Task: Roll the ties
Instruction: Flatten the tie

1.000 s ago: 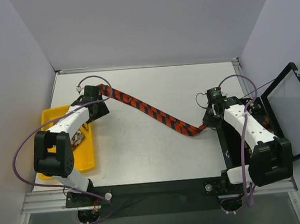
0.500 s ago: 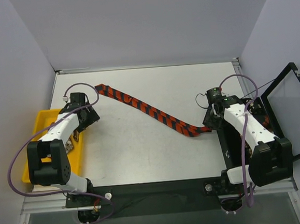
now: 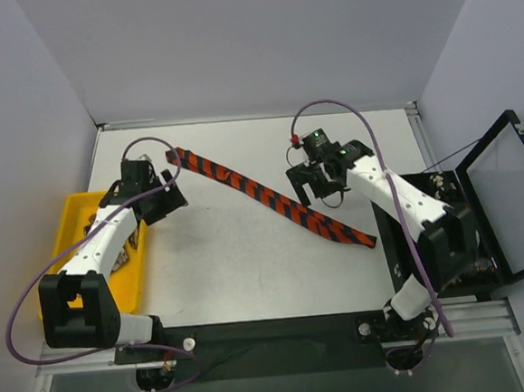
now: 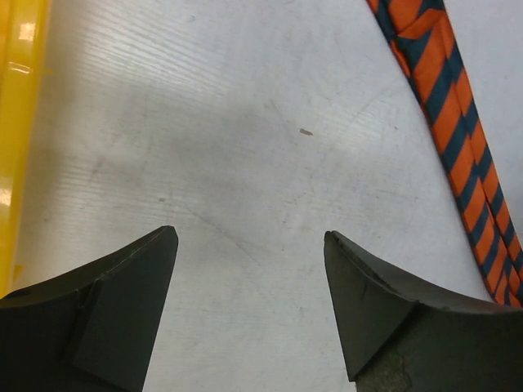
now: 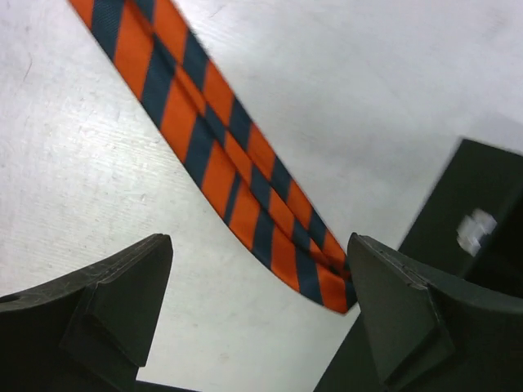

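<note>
Okay, striped tie is lying flat on the desk, running diagonally from near the far-left corner down toward the right edge. Its near end is stopping just beside the black box sitting at the right edge. No roll is showing anywhere on it; it is lying stretched out full length.

Left gripper is hovering near the tie's far end, close to the left edge, fingers spread apart and holding nothing. The left wrist view is showing bare desk between the fingers, with the tie off to one side and the yellow tray on the other.

Right gripper is hanging over the middle of the desk, just beside the tie's far side, fingers wide apart and gripping nothing. The right wrist view is showing the tie passing between the fingers, below them.

Yellow tray is sitting at the left edge, partly under the left arm, with some brownish patterned fabric inside, too hidden to tell more.
</note>
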{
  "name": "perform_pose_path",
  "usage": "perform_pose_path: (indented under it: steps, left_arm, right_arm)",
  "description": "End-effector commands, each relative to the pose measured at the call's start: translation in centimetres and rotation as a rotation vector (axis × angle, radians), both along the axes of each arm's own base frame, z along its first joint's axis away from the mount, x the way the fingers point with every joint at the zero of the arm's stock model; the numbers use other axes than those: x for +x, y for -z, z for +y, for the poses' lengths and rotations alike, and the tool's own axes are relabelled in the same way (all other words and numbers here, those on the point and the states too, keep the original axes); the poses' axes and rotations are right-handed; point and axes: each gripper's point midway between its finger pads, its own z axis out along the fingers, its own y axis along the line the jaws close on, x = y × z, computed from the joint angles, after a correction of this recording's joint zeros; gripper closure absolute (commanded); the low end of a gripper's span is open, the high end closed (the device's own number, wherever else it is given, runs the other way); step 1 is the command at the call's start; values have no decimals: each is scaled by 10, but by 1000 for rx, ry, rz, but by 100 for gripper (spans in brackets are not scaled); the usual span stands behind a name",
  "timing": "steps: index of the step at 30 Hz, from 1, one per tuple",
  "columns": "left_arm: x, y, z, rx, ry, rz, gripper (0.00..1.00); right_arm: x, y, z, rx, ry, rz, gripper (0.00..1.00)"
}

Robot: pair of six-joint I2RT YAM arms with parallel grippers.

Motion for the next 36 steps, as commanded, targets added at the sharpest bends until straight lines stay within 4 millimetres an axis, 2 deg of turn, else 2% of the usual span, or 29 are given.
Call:
perform_pose_path:
  steps: [1, 3, 4, 5, 7, 8, 10, 12, 18, 24, 25, 27, 28, 33, 34, 36]
  left_arm:
    - [-9, -23, -16, -42, 87, -52, 16]
    - [-15, -29, -20, -39, 110, -57, 16]
    - [-17, -31, -21, -36, 125, -62, 16]
    - [-20, -31, -24, -33, 138, -61, 16]
    - [-24, -36, -24, -29, 145, -69, 16]
    - [-26, -36, -25, -31, 148, -71, 16]
    - [-31, -38, -26, -36, 149, -76, 16]
    - [-34, -39, -26, -38, 150, -80, 16]
    - [-41, -34, -27, -27, 164, -71, 16]
    - [-44, -34, -27, -25, 165, -75, 16]
    - [-44, -35, -27, -25, 165, -76, 16]
    - [-46, -35, -27, -22, 168, -77, 16]
    - [-46, -35, -26, -20, 168, -77, 16]
    - [-45, -36, -22, 4, 166, -82, 16]
    - [-43, -38, -22, 6, 169, -87, 16]
    - [-41, -40, -19, 23, 170, -91, 16]
  right_arm:
    - [6, 35, 28, 7, -262, 154, 6]
    - [14, 43, 43, 45, -324, 189, 3]
    - [17, 59, 47, 35, -355, 230, 0]
    - [25, 57, 54, 49, -376, 223, 0]
    - [28, 73, 63, 67, -401, 267, 0]
    - [34, 72, 68, 81, -412, 263, 0]
    - [33, 87, 73, 85, -425, 308, 0]
    - [38, 90, 77, 85, -435, 315, 0]
    - [43, 126, 70, -4, -418, 368, 0]
    - [37, 145, 69, -83, -431, 395, 1]
    - [34, 150, 69, -92, -433, 407, 7]
    - [27, 152, 76, -94, -449, 417, 12]
    - [25, 152, 80, -83, -449, 418, 19]
    - [0, 148, 123, -41, -496, 426, 42]
    - [-3, 151, 130, -38, -502, 432, 50]
    - [0, 147, 146, -22, -508, 410, 55]
